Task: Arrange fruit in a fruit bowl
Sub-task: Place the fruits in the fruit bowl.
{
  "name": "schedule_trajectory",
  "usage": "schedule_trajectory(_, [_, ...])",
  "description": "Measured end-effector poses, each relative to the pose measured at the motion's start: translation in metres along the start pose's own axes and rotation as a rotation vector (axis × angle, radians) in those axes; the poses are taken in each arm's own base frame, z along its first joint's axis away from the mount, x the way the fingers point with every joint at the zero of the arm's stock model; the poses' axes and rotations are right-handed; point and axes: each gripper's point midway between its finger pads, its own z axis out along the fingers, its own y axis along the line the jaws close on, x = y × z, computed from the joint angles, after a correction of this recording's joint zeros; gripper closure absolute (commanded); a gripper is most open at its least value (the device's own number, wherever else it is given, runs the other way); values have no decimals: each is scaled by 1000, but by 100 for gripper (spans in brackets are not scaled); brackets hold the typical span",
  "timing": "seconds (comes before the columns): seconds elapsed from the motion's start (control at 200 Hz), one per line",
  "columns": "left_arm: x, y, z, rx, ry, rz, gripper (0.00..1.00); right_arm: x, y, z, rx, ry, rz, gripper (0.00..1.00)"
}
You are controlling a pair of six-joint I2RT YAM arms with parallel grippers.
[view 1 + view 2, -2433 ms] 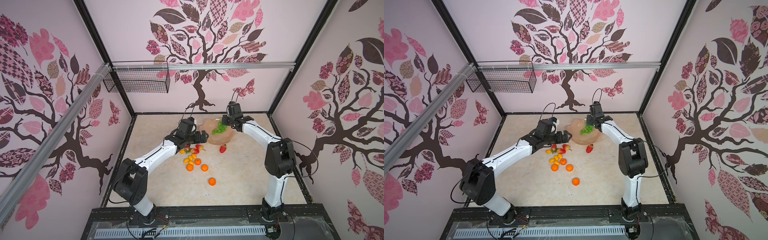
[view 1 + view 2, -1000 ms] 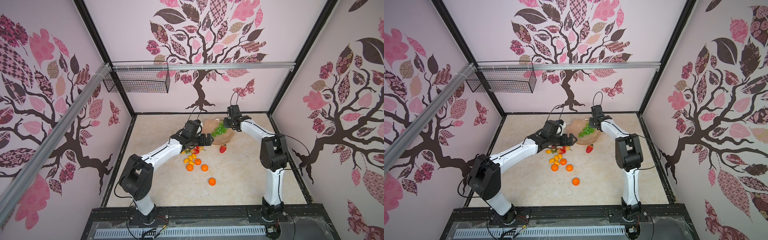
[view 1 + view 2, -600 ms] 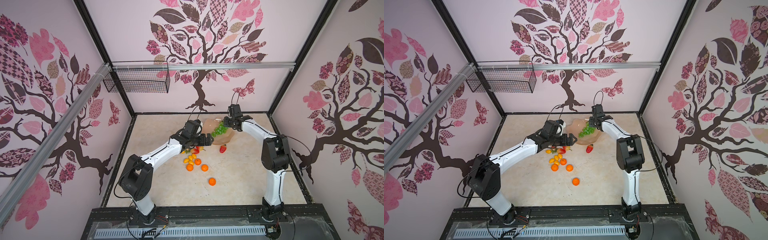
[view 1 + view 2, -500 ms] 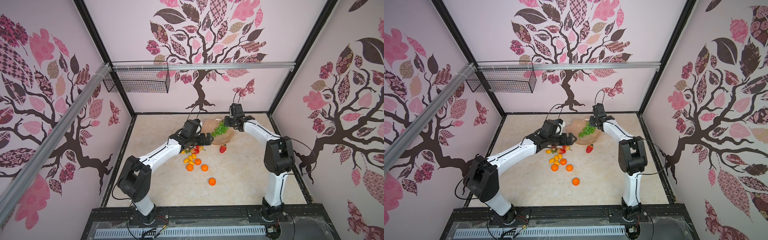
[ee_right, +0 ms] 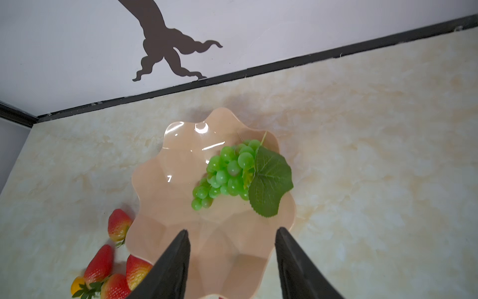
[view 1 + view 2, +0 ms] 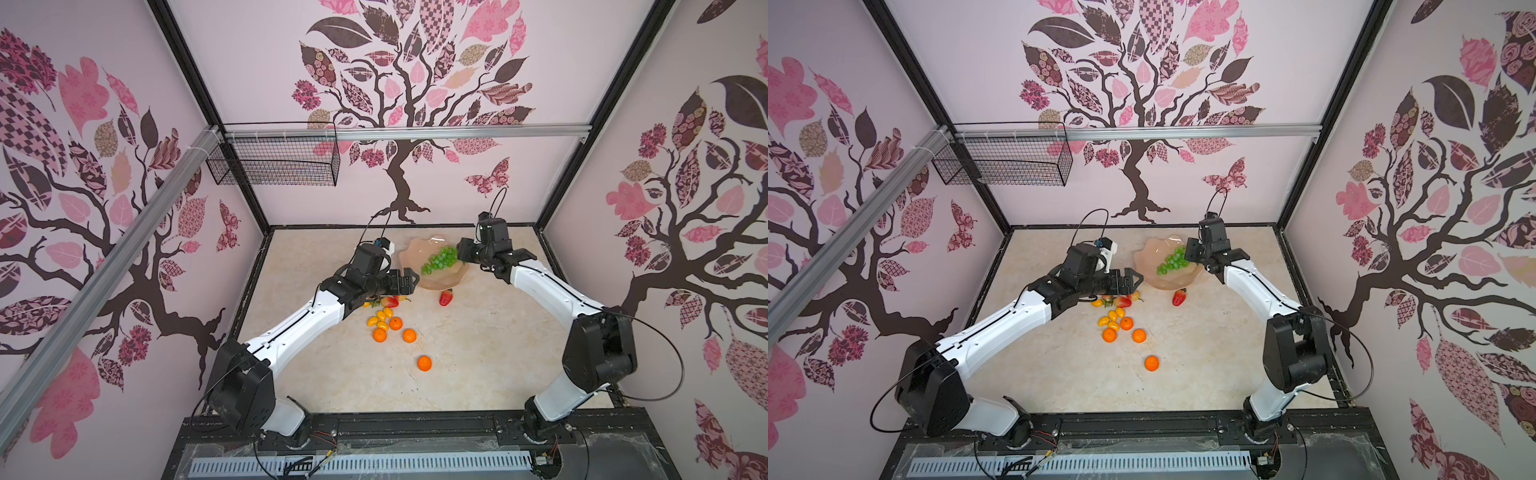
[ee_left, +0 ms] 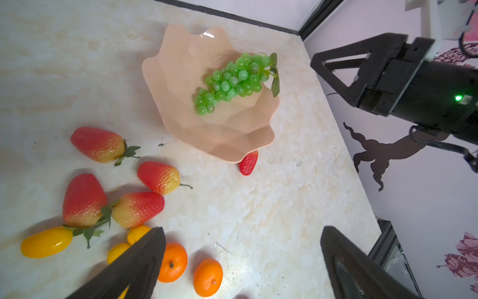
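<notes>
Marble-look tabletop (image 6: 332, 374), floral walls (image 6: 104, 208). Fruit bowl (image 5: 165, 207): glossy translucent peach, scalloped rim, under my right gripper (image 5: 231, 233); jaws spread, empty. One grape bunch (image 5: 227, 176) with leaf lies in it, just ahead. Loose: five dimpled strawberries (image 7: 97, 145), four round tangerines (image 6: 424, 363), at least four oval yellow tomatoes (image 7: 46, 242), mostly clustered below left gripper (image 7: 243, 230), also spread, empty. Left arm (image 6: 299, 322), right arm (image 6: 548, 291) stretched forward, wrists pitched down.

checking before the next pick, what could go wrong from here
The left end effector and right end effector are both open close to the bowl; they could collide. The strawberry sits against the bowl's rim, so grasping it may shove the bowl. A bump could roll the tangerines.
</notes>
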Motion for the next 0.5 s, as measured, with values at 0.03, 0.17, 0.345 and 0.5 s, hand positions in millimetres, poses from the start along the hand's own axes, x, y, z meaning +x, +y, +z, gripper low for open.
schedule_trajectory(0.03, [2, 2, -1, -7, 2, -2, 2, 6, -1, -3, -5, 6, 7, 43])
schedule_trajectory(0.17, [10, 10, -5, -53, 19, -12, 2, 28, -3, -14, -21, 28, 39, 44])
schedule_trajectory(0.345, [25, 19, -11, -91, 43, -34, 2, 61, -2, -24, -41, 72, 59, 44])
schedule_trajectory(0.5, [44, 32, -27, -126, 38, -79, 2, 94, 17, -31, -94, 129, 27, 46])
